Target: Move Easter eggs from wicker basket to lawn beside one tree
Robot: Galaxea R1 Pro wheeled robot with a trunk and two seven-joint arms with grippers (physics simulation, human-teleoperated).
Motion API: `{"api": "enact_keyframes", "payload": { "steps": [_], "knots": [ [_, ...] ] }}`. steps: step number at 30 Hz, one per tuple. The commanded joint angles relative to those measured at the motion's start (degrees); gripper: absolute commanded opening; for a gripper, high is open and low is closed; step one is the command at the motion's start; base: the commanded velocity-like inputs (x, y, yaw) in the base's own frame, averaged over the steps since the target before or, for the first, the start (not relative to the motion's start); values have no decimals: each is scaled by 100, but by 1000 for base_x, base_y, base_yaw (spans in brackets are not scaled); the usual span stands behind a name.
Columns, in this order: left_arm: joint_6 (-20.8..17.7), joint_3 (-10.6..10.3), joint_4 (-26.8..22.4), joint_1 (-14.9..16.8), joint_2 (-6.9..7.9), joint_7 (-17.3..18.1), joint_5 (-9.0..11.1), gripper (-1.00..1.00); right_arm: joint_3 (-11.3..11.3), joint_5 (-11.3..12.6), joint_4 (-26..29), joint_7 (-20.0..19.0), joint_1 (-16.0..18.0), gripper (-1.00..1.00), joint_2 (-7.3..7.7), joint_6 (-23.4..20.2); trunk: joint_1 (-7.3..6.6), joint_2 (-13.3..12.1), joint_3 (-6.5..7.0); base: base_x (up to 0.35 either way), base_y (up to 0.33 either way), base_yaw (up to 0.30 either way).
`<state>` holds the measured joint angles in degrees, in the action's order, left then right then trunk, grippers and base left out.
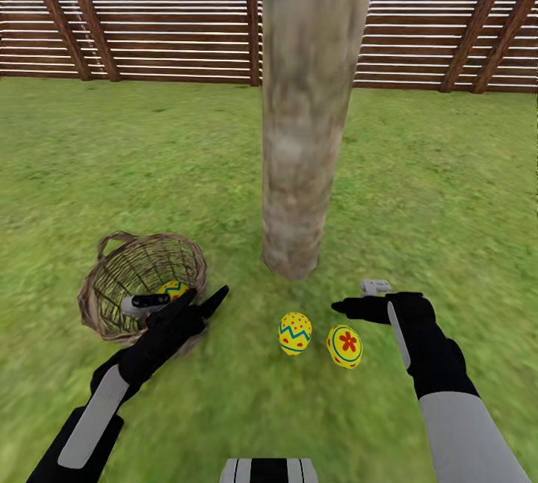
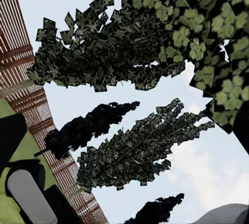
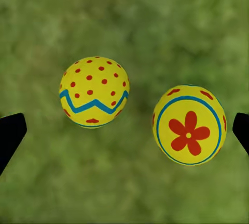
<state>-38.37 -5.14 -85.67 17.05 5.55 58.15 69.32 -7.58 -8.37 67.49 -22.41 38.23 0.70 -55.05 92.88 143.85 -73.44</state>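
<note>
Two Easter eggs lie on the lawn [image 1: 418, 184] in front of the tree [image 1: 306, 131]: a dotted egg with a zigzag band [image 1: 295, 333] [image 3: 94, 92] and a red-flower egg [image 1: 344, 346] [image 3: 189, 124]. The third egg [image 1: 173, 288] rests inside the wicker basket [image 1: 112, 274], which stands upright at the left of the trunk. My left gripper [image 1: 183, 297] is open at the basket's near rim, fingers spread and empty, its camera looking up at the sky. My right gripper [image 1: 357, 300] [image 3: 124, 130] hovers open above the two eggs, touching neither.
A brown slatted fence [image 1: 149, 19] closes off the garden behind the tree. Grass stretches wide on both sides of the trunk. Leafy canopy [image 2: 207, 31] and dark narrow treetops [image 2: 140, 151] stand overhead against the sky.
</note>
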Motion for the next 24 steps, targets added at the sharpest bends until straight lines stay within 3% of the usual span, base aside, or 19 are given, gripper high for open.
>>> {"api": "enact_keyframes", "payload": {
  "steps": [1,2,4,6,8,10,12,14,18,24],
  "knots": [
    [-46,354,-2,6,149,10,180,100,-4,-56,8,-98,2,100,-5,-15,-3,0,19,0,0,0],
    [-56,625,-2,8,200,15,252,100,-1,-53,9,-130,1,100,-8,-15,-6,-1,41,0,0,0],
    [-109,916,-2,9,261,19,296,100,1,-52,9,-232,1,100,-10,-15,-11,-4,85,0,0,0],
    [-198,1332,-2,-3,361,20,322,100,-3,-51,17,-498,1,100,-7,-14,-16,-7,129,0,0,0],
    [-233,1734,-2,-14,468,21,332,100,-12,-45,124,-886,1,100,-2,-22,-21,-9,174,0,0,0],
    [-245,1979,1,-19,599,21,331,100,-15,-43,364,-1365,1,100,-5,-31,-26,-12,218,0,0,2],
    [-249,2141,4,-42,749,21,335,100,-16,-38,537,-1661,-5,100,-9,-52,-32,-15,263,0,0,92],
    [-245,2297,6,-53,789,21,336,100,-16,-34,578,-1758,-7,100,-16,-138,-37,-17,311,0,0,216],
    [-241,2672,23,-60,816,21,330,100,-9,-33,620,-1875,-8,100,-61,-234,-47,-23,405,0,0,274],
    [-233,3037,47,-69,809,18,321,100,23,-48,633,-1885,-8,100,-70,-250,-55,-27,472,0,0,294]
  ]
}}
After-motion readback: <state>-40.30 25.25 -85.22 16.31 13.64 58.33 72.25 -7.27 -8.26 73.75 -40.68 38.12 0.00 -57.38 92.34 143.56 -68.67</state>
